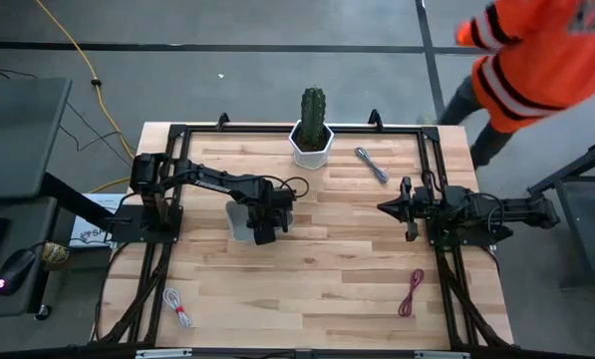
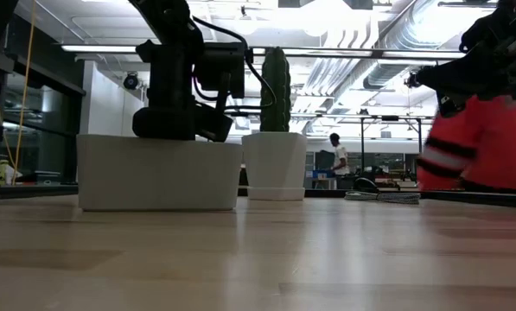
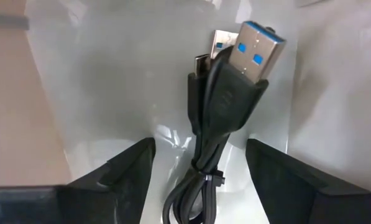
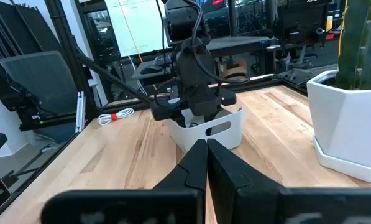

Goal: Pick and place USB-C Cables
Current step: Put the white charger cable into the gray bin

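**Over the white bin: black cable let go, three bundles still out on the table**

Near the centre of the high view, slightly left, the left gripper (image 1: 263,231) reaches into the white bin (image 1: 239,221). The right gripper (image 1: 389,207) waits at centre right, fingers pressed together on nothing. Three USB-C cables lie out on the wood: the grey cable (image 1: 371,164) at upper right runs diagonally from upper left to lower right, the dark red cable (image 1: 412,291) at lower right stands nearly vertical in the frame with a slight lean, and the white-and-red cable (image 1: 177,307) at lower left also lies on a diagonal.

Left of centre in the low view, the left gripper (image 2: 175,121) reaches down below the bin's (image 2: 158,173) rim, beside the cactus pot (image 2: 275,166); the bin's contents are hidden.

At frame centre in the left wrist view, the black cable (image 3: 219,118) lies in the bin between the wide-spread fingers (image 3: 120,171), which clasp nothing. Its long axis runs from lower centre to upper right, the blue-tongued plug pointing toward the upper right against the bin wall (image 3: 110,68). My judgement: the cable looks propped up, so a finger could snag it as the arm lifts and drag it back out.

Upper centre in the right wrist view, the left arm stands over the bin (image 4: 213,127); a careless retreat could nudge the bin toward the pot (image 4: 350,121).
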### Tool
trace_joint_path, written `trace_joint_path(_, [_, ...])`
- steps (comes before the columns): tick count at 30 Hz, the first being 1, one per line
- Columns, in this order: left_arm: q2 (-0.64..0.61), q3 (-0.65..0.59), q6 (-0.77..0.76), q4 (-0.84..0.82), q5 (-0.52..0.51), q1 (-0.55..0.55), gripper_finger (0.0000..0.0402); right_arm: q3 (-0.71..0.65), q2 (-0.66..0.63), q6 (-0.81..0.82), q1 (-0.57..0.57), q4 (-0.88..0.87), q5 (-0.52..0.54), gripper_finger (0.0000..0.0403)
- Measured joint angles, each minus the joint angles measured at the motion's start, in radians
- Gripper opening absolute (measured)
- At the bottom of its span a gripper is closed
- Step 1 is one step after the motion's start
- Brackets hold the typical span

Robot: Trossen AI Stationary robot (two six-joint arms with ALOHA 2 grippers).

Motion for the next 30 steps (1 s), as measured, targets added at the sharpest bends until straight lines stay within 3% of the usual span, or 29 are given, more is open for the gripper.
trace_joint_path(13, [-0.09, -0.001, 0.027, -0.025, 0.03, 0.0, 0.0241, 0.0, 0.0, 0.0, 0.0, 0.0, 0.0, 0.0])
trace_joint_path(30, [-0.512, -0.001, 0.045, 0.005, 0.025, -0.002, 0.0241, 0.0, 0.0, 0.0, 0.0, 0.0, 0.0, 0.0])
